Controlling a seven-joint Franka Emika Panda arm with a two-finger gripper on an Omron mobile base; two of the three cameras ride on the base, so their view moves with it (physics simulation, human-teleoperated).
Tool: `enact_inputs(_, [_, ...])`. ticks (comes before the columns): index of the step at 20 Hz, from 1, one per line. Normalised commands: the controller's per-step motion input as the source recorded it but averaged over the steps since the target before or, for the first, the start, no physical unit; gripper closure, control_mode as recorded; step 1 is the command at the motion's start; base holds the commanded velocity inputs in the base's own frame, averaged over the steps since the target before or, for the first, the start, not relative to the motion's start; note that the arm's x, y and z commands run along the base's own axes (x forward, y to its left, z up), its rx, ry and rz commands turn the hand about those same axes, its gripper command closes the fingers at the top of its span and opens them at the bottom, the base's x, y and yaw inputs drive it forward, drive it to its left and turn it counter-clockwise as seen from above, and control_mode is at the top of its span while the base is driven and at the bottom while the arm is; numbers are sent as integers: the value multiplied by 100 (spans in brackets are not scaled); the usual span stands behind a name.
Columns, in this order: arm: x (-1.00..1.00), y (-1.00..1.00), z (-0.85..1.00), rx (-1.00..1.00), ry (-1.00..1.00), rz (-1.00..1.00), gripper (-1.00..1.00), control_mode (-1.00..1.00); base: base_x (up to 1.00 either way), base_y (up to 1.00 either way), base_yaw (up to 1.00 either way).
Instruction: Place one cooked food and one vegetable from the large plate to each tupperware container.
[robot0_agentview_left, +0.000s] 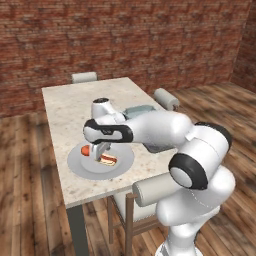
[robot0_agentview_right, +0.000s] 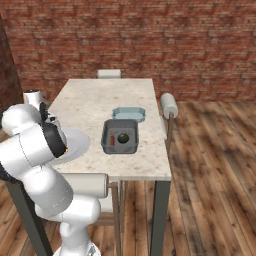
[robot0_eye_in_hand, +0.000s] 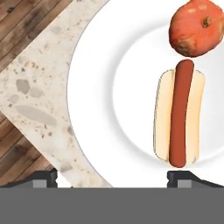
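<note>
In the hand view, the stone table (robot0_eye_in_hand: 39, 100) shows at the left, then the large plate (robot0_eye_in_hand: 105, 87), where the hot dog (robot0_eye_in_hand: 179, 113) lies lengthwise with the tomato (robot0_eye_in_hand: 197, 27) just beyond its far end, close but apart. The gripper (robot0_eye_in_hand: 116, 177) hangs over the plate's near edge with its jaws spread wide and holding nothing, the right fingertip (robot0_eye_in_hand: 186, 177) just below the hot dog's near end. From the right base view, the plate (robot0_agentview_right: 80, 142) sits left of the dark-grey tub (robot0_agentview_right: 120, 137), which holds the green ball (robot0_agentview_right: 123, 137), and the light-blue tub (robot0_agentview_right: 129, 114) lies just behind it.
</note>
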Motion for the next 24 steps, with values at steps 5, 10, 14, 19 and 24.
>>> enact_inputs(5, [39, 1, -9, -9, 8, 0, -100, -100, 0, 0, 0])
enact_inputs(10, [13, -17, -27, -5, 0, -1, -100, -100, 0, 0, 0])
enact_inputs(14, [-3, -7, -26, -2, -3, -1, -100, -100, 0, 0, 0])
enact_inputs(19, [6, -27, -50, -2, 0, 0, -100, -100, 0, 0, 0])
enact_inputs(24, [34, -35, -49, -3, 0, -1, -100, -100, 0, 0, 0])
